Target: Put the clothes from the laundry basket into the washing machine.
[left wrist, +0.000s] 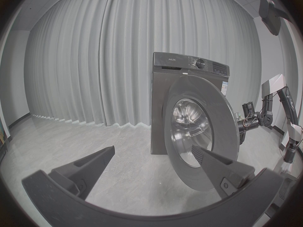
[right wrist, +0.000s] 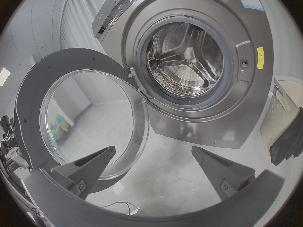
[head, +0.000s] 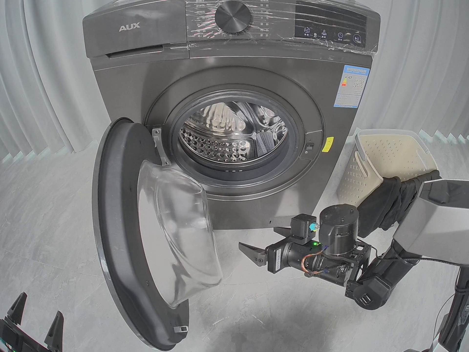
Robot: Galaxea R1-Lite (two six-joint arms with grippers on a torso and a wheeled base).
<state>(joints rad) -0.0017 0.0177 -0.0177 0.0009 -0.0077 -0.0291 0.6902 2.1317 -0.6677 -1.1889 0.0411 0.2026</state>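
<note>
1. Head view: We see the grey front-loading washing machine [head: 146, 84] with its round glass-windowed door [head: 117, 211] swung wide to the robot's left and its shiny steel drum [head: 229, 128] exposed. The cream perforated plastic laundry basket [head: 391, 155] stands just beside the machine on the right, with dark clothes [head: 391, 201] draped over its near rim. The right gripper [head: 264, 243] hangs low before the machine, jaws spread and holding nothing, apart from the clothes. The left gripper [head: 40, 306] sits at the lower left, fingers parted.
2. Left wrist view: We find the left gripper [left wrist: 151, 148] wide open above the pale tiled floor [left wrist: 94, 142], well apart from the washing machine [left wrist: 161, 95]. A pleated grey curtain [left wrist: 94, 63] hangs behind.
3. Right wrist view: We look past the right gripper [right wrist: 153, 148], its jaws spread, at the door [right wrist: 31, 95] and drum [right wrist: 186, 63]. The dark clothes [right wrist: 288, 142] hang on the laundry basket [right wrist: 281, 111].
</note>
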